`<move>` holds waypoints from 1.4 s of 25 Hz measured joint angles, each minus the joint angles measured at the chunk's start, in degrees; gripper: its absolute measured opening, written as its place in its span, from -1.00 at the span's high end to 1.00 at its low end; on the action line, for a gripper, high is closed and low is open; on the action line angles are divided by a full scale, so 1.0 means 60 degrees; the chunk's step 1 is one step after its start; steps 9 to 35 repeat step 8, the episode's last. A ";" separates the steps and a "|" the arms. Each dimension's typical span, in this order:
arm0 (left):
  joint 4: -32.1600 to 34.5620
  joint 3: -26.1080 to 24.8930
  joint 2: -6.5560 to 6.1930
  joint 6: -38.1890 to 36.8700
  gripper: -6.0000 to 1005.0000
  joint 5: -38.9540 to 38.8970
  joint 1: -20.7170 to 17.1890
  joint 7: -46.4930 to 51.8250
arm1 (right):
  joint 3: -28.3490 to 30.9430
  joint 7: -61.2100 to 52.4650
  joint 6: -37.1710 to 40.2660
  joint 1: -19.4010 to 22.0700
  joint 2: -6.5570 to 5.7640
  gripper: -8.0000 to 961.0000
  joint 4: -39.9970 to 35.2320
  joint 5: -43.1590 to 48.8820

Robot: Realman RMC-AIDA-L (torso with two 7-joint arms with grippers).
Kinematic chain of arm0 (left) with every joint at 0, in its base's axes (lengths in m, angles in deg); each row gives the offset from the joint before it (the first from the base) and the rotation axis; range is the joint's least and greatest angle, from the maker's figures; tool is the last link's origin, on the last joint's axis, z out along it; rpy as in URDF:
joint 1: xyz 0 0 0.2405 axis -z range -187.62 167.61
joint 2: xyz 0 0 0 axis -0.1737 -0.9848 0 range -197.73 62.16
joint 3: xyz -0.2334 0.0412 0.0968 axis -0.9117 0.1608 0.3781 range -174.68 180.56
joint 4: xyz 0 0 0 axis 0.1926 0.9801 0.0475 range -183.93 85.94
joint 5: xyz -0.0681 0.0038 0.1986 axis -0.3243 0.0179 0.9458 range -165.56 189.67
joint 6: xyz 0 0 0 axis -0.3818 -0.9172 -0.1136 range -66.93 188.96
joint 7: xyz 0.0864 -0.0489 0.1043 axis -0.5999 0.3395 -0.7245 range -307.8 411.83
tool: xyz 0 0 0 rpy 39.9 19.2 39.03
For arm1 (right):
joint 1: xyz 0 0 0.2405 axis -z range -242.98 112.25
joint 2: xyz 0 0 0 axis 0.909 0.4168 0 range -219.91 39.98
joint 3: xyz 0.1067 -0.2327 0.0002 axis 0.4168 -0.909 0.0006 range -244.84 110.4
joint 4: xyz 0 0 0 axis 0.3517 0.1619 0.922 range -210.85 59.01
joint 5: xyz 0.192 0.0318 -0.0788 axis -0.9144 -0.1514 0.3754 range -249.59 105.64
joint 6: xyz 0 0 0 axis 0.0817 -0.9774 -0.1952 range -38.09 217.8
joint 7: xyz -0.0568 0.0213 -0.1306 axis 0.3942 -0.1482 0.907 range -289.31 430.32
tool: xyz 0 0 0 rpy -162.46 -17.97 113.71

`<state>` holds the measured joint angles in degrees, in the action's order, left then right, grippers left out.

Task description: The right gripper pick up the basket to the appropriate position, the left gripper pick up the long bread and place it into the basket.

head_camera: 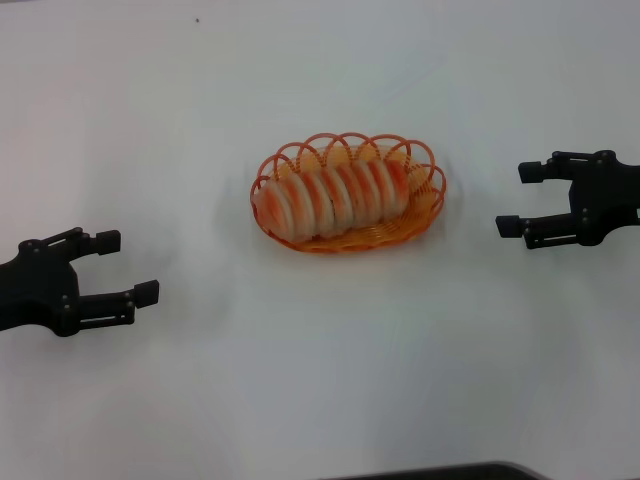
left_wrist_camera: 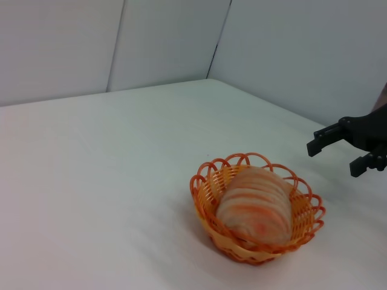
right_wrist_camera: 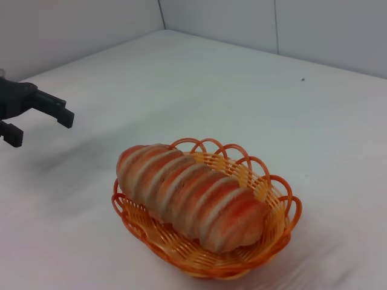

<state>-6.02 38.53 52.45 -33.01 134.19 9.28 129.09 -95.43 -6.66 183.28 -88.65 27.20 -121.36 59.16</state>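
Between the two grippers in the head view, the basket sits on the white table with the long bread lying inside. Left gripper and right gripper both hover well apart from it, fingers spread, holding nothing.

From the left wrist, the loaded basket lies ahead, the right gripper beyond it.

From the right wrist, the bread fills the basket; the left gripper hangs beyond.

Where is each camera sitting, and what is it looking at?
Head view: up on the robot's head, looking down at the table; the bread lies in the basket, left gripper and right gripper open at either side.
Left wrist view: from the left arm toward the basket; the right gripper shows beyond.
Right wrist view: from the right arm toward the basket; the left gripper shows beyond.
All three share basket and bread.
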 joint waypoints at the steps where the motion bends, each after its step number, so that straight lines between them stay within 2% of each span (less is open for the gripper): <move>1: 0.0000 0.0000 0.0000 -0.0001 -0.86 0.0000 -0.0001 -0.0001 | 0.0000 0.0004 -0.0003 -0.0001 0.0004 -0.91 -0.0001 0.0000; 8: 0.0029 0.0001 -0.0024 -0.0004 -0.87 -0.0008 -0.0007 -0.0001 | -0.0005 0.0120 -0.0098 -0.0021 0.0090 -0.91 0.0000 0.0000; 35: 0.0029 0.0001 -0.0024 -0.0004 -0.87 -0.0008 -0.0007 -0.0001 | -0.0005 0.0120 -0.0098 -0.0021 0.0090 -0.91 0.0000 0.0000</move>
